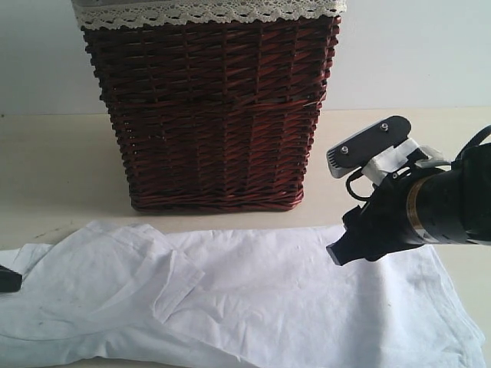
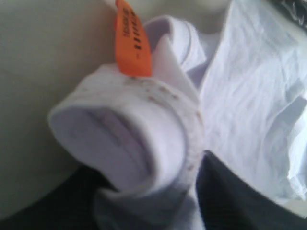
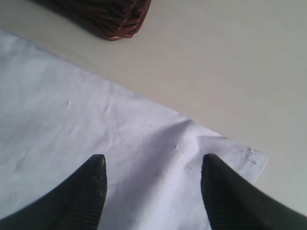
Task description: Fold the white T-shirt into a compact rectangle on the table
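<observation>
The white T-shirt (image 1: 268, 291) lies spread along the front of the table (image 1: 54, 169), one sleeve folded in on the left. At its left end, my left gripper (image 1: 8, 280) barely shows at the picture's edge. In the left wrist view the ribbed collar (image 2: 144, 124) with the orange tag (image 2: 132, 40) is bunched up between the dark fingers of the left gripper (image 2: 144, 160), which is closing on it. My right gripper (image 1: 347, 244) hovers over the shirt's right half. Its wrist view shows the right gripper (image 3: 154, 158) open above the shirt's corner (image 3: 230, 153), holding nothing.
A tall dark wicker basket (image 1: 211, 115) with white lace trim stands just behind the shirt at the middle; its base corner (image 3: 105, 17) shows in the right wrist view. Bare table (image 3: 230, 72) lies beyond the shirt's corner.
</observation>
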`<action>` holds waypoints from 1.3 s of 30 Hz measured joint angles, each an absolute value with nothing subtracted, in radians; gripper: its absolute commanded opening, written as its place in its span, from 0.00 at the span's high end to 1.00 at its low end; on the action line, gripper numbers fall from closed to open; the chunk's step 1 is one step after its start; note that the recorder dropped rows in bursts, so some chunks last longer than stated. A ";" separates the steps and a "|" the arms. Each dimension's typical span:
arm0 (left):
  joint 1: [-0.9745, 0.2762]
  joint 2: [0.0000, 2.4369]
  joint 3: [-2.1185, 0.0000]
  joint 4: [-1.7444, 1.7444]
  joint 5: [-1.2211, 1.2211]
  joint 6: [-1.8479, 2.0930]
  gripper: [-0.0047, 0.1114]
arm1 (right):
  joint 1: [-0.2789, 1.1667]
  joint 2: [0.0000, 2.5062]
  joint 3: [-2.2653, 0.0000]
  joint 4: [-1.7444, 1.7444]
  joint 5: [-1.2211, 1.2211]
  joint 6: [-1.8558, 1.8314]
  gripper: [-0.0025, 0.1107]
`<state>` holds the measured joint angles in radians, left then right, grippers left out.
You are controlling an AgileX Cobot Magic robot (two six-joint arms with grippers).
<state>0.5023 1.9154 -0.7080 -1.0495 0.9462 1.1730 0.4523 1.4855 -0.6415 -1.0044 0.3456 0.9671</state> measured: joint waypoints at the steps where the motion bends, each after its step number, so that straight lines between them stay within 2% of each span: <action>1: 0.498 1.916 -0.706 -1.031 0.940 1.174 0.92 | 0.452 1.485 -0.642 -1.004 0.346 0.967 0.48; 2: 0.490 1.918 -0.706 -1.014 0.933 1.175 0.95 | 0.452 1.485 -0.642 -1.004 0.346 0.967 0.48; 9: 0.452 1.918 -0.710 -1.040 0.934 1.181 0.96 | 0.452 1.479 -0.644 -1.009 0.361 0.944 0.50; 19: 0.452 1.713 -0.837 -1.104 1.018 0.999 0.96 | 0.452 1.349 -0.713 -1.108 0.701 0.965 0.55; 23: 0.410 1.608 -0.844 -1.109 1.092 0.934 0.96 | 0.452 1.309 -0.713 -1.124 0.756 0.987 0.55; 25: 0.339 1.556 -0.845 -1.135 1.126 0.925 0.96 | 0.452 1.289 -0.713 -1.122 0.758 0.989 0.55; 29: 0.047 1.476 -0.845 -1.263 1.155 0.919 0.96 | 0.452 1.242 -0.713 -1.087 0.769 0.983 0.55; 34: -0.340 1.502 -0.866 -1.410 0.888 0.908 0.96 | 0.452 1.172 -0.713 -1.046 0.811 0.961 0.55; 39: -0.610 1.677 -0.992 -1.517 0.648 0.908 0.96 | 0.452 1.113 -0.713 -0.961 0.817 0.904 0.55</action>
